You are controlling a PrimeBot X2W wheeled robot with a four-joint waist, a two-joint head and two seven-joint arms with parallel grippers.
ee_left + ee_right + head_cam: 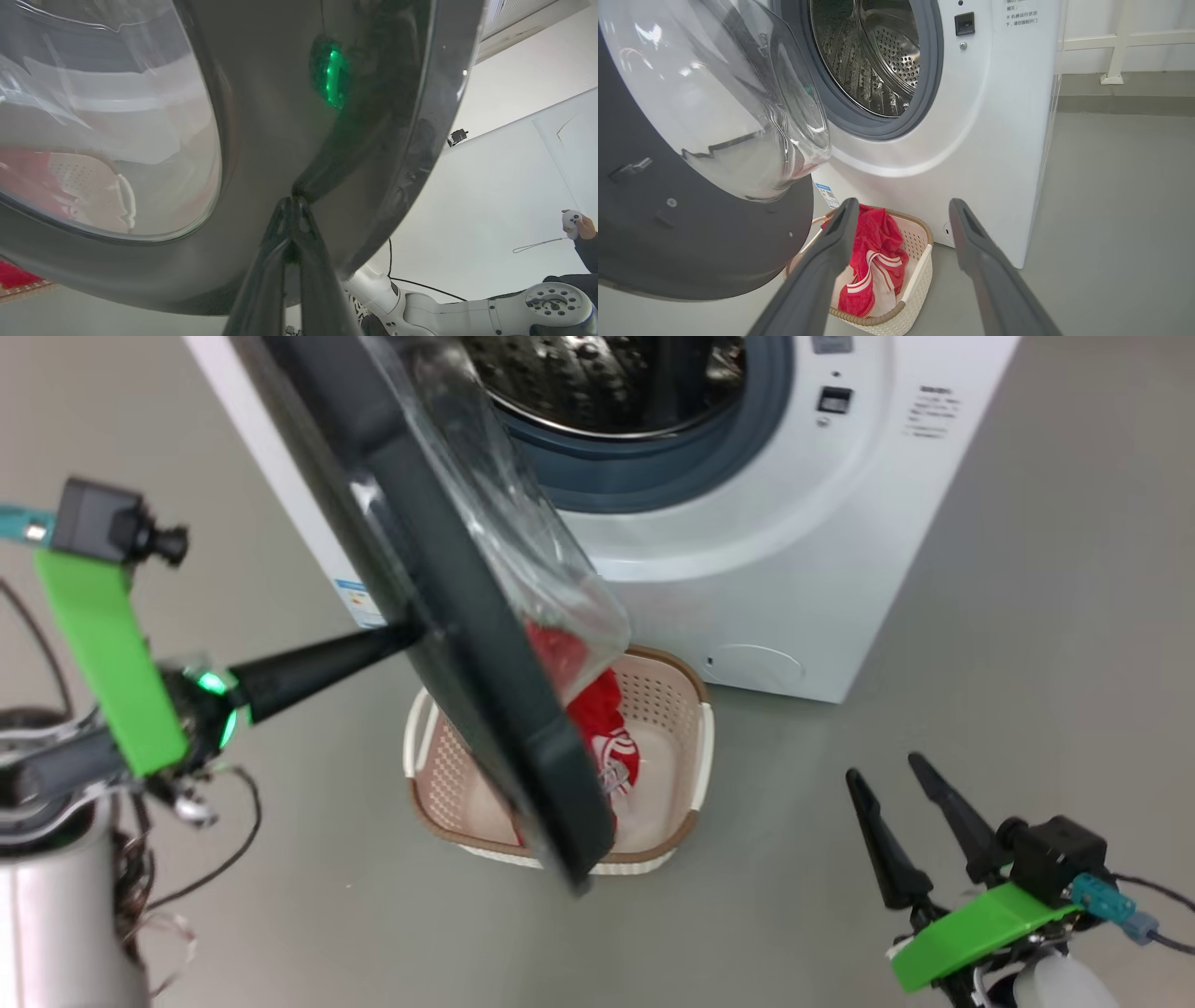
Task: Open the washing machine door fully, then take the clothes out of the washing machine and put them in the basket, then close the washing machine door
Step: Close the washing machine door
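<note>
From my station I saw the big white box-shaped front-loading washing machine with its large round door, a glossy black ring around bulging clear glass, standing partway open. The door was swung out from the machine's front toward the robot's left. My left gripper was pinched fully closed and held nothing, its joined tips touching the door's black outer face. My right gripper hung with its two long dark fingers spread wide and empty, clear of the machine and pointing toward its lower front. The bright red clothes with white stripe trim lay in the small cream-white perforated plastic basket with a brown woven-look rim. That basket sat on the grey floor just in front of the machine, below the open door. The machine's perforated steel drum stood exposed behind its grey rubber seal.
</note>
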